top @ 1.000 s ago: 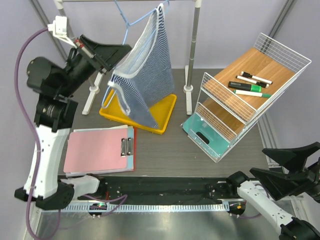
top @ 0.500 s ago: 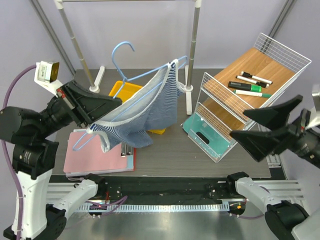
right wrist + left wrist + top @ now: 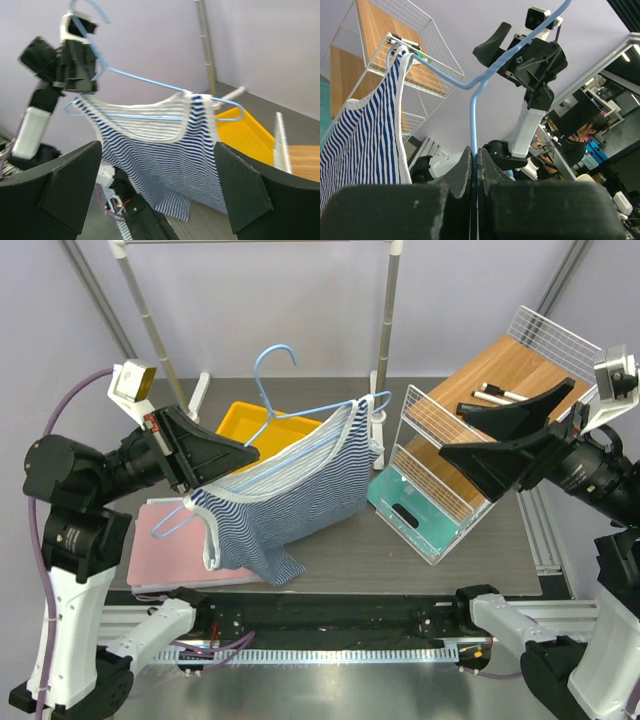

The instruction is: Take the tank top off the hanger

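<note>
Limply, striped tank top (image 3: 290, 500) on tilted blue hanger (image 3: 474, 120); left hand (image 3: 474, 160) grasping it, right hand (image 3: 452, 432) released.

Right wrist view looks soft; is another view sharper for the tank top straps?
Right wrist: blurred throughout, though the tank top stripes and hanger wire are readable. Left wrist: hanger wire crisp, the near foreground a dark blur. Top external: sharp, glare only on the bottom metal strip.

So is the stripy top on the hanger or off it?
On it. The tank top hangs from the hanger, a strap looped over its far end.
</note>
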